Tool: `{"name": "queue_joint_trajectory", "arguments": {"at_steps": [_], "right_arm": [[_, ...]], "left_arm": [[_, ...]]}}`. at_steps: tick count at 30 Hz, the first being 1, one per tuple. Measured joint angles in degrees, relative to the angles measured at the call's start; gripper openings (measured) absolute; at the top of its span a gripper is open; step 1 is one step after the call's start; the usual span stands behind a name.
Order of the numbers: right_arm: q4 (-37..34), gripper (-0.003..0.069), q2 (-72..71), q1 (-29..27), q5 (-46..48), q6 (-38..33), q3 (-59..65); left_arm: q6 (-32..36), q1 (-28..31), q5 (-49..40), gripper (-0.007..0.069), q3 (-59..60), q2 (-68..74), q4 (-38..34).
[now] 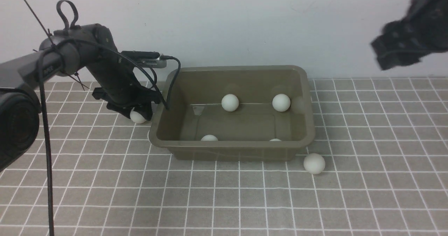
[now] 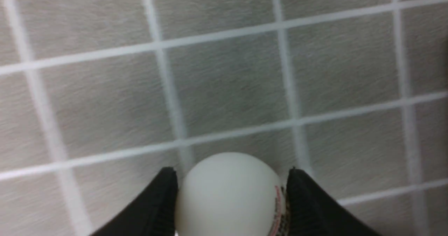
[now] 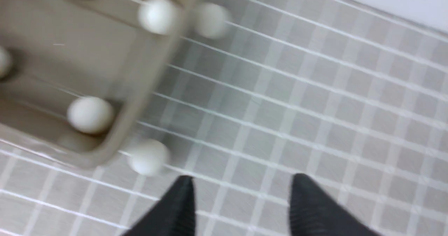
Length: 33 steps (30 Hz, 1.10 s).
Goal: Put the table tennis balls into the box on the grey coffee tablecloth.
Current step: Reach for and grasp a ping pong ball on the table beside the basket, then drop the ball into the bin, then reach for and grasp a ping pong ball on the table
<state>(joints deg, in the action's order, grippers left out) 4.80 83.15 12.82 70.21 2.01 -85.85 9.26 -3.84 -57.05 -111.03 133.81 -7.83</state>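
The olive-brown box (image 1: 164, 138) stands on the grey coffee tablecloth (image 1: 224, 201). Several table tennis balls lie inside it, such as one (image 1: 230, 102) at the back and one (image 3: 90, 114) in a corner. A faint blurred ball shape (image 1: 298, 103) shows by the right wall. Another ball (image 1: 314, 163) (image 3: 148, 157) rests on the cloth at the box's front right corner. Left of the box, low on the cloth, my left gripper (image 1: 139, 114) (image 2: 230, 171) is shut on a ball (image 2: 229, 194); both fingers touch its sides. My right gripper (image 1: 402, 54) (image 3: 241, 180) is raised at the far right, open and empty.
A pale wall (image 1: 245, 22) runs close behind the box. The left arm's cable (image 1: 175, 78) hangs over the box's left rim. A thin black cable (image 1: 47, 152) drops at the left edge of the front view.
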Motion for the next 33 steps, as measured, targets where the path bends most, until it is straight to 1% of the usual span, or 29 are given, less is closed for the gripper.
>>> {"name": "queue_joint_trajectory", "arguments": {"at_steps": [2,3,4,6,9,10,12,13,14,15,16,17,18,19,20,21,23,24,26,27,28,30,31,32,33], "right_arm": [[-1.3,0.0215,-2.4,-2.9,0.0,0.7,4.1],[-3.4,0.0165,-2.8,-4.6,-0.6,0.8,7.2],[-5.2,0.0137,-2.7,-5.4,-1.7,0.8,9.6],[-9.3,0.0106,-1.6,-5.9,-5.4,-0.1,14.4],[-15.2,0.011,0.4,-5.5,-11.4,-3.1,19.2],[-16.5,0.0122,1.2,-5.2,-13.5,-4.5,20.4],[-20.0,0.0169,3.5,-4.3,-17.9,-7.4,22.1],[-21.5,0.0208,5.1,-3.8,-19.8,-8.7,22.5],[-22.7,0.0262,7.0,-3.2,-21.8,-9.8,22.7],[-23.1,0.0272,7.3,-3.1,-22.0,-9.9,22.7],[-24.3,0.0374,10.8,-1.9,-24.7,-11.0,22.8],[-24.4,0.0404,11.9,-1.6,-25.1,-11.2,22.8],[-24.5,0.0451,13.2,-1.1,-26.0,-11.5,22.8],[-24.6,0.0506,15.7,-0.3,-26.8,-11.7,22.8],[-24.6,0.0537,17.0,0.3,-27.1,-12.0,22.8],[-24.6,0.0537,17.0,0.5,-27.2,-12.1,22.8],[-24.6,0.0573,19.2,2.0,-28.0,-13.4,22.8],[-24.6,0.0578,20.0,2.7,-28.7,-14.0,22.8],[-24.5,0.0582,21.7,4.0,-30.6,-14.1,22.8],[-24.2,0.0582,22.1,4.1,-31.5,-13.6,22.8],[-23.7,0.0581,22.7,4.2,-32.4,-12.8,22.8],[-22.0,0.0571,23.6,4.2,-34.3,-10.8,22.8],[-20.2,0.0542,24.4,4.2,-35.8,-9.6,22.8],[-19.5,0.0524,24.8,4.2,-36.1,-9.4,22.8],[-19.2,0.0489,25.1,4.2,-36.1,-9.3,22.8]], "left_arm": [[-0.5,0.0,-3.4,0.0356,-3.1,-0.2,2.1],[-0.7,0.1,-6.1,0.0356,-6.4,-1.1,2.4],[-0.7,0.1,-7.5,0.0356,-8.3,-2.0,2.3],[-0.8,-0.3,-10.8,0.0356,-13.7,-4.0,0.7],[-0.7,-1.2,-12.3,0.0356,-18.2,-5.7,-3.1],[-0.4,-1.7,-12.6,0.0356,-19.6,-6.1,-4.4],[0.5,-3.0,-13.1,0.0356,-21.1,-6.8,-7.9],[1.9,-4.6,-13.3,0.0356,-21.7,-6.9,-9.9],[2.9,-5.9,-13.5,0.0356,-21.7,-6.5,-10.6],[3.0,-6.2,-13.5,0.0356,-21.7,-6.4,-10.7],[3.6,-8.1,-13.7,0.0356,-21.7,-5.2,-11.3],[3.7,-8.7,-13.7,0.0356,-21.7,-4.6,-11.3],[3.9,-9.4,-13.8,0.0356,-21.7,-3.9,-11.4],[4.0,-10.5,-13.8,0.0367,-21.7,-2.4,-11.4],[4.1,-11.0,-13.8,0.0386,-21.7,-1.5,-11.4],[4.2,-11.3,-13.8,0.0409,-21.7,-1.1,-11.4],[4.2,-11.8,-14.0,0.0507,-21.7,0.1,-11.2],[4.1,-11.9,-14.0,0.0555,-21.7,0.3,-10.9],[2.6,-11.8,-14.0,0.061,-22.0,0.4,-9.6],[1.5,-11.5,-14.1,0.0608,-22.3,0.1,-9.1],[0.8,-11.2,-14.1,0.059,-22.6,-0.2,-8.5],[-0.1,-10.0,-14.3,0.0484,-23.0,-1.8,-7.0],[-0.3,-8.8,-14.4,0.0346,-23.1,-3.7,-6.3],[-0.3,-8.2,-14.4,0.0275,-23.1,-4.5,-6.0],[-0.3,-7.4,-14.4,0.0188,-23.3,-5.8,-5.5]]}}
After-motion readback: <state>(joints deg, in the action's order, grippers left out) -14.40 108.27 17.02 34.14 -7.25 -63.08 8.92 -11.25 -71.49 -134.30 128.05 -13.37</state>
